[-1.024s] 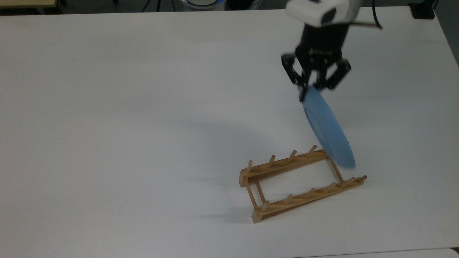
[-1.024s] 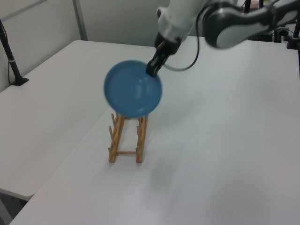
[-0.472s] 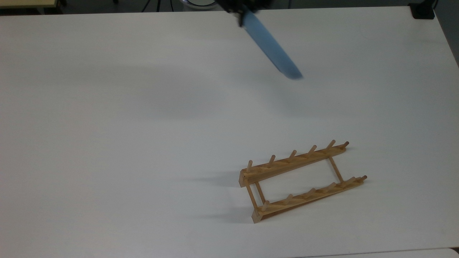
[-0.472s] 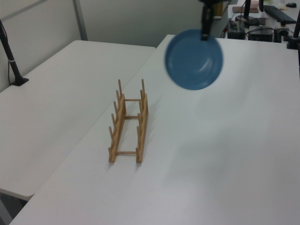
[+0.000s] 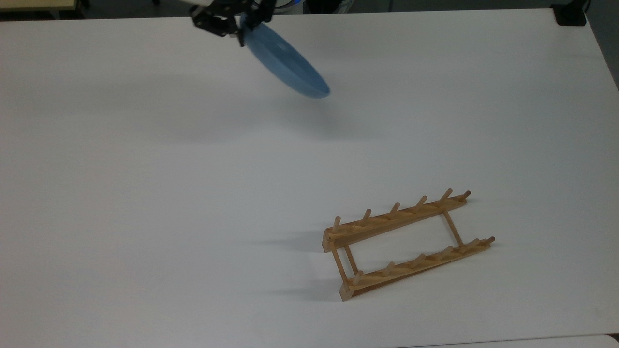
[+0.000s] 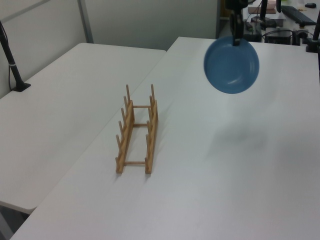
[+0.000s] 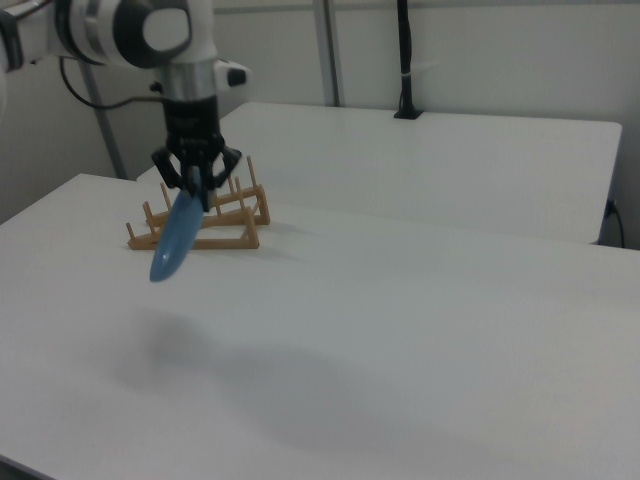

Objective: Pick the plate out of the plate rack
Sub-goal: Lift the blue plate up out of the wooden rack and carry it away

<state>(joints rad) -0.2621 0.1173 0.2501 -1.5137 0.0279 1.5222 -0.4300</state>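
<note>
In the top view, the claw point(image 5: 240, 24) sits at the upper left, clamped on the rim of the plate point(image 5: 285, 60), which hangs tilted in the air above the white table point(image 5: 145, 193) (its face shows round in the left view). Well apart, toward the top view's lower right, the plate rack point(image 5: 406, 244) stands on the table with nothing in it.

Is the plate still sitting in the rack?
No, in the left view the plate hangs in the air from the gripper, well away from the rack, which holds nothing between its pegs.
</note>
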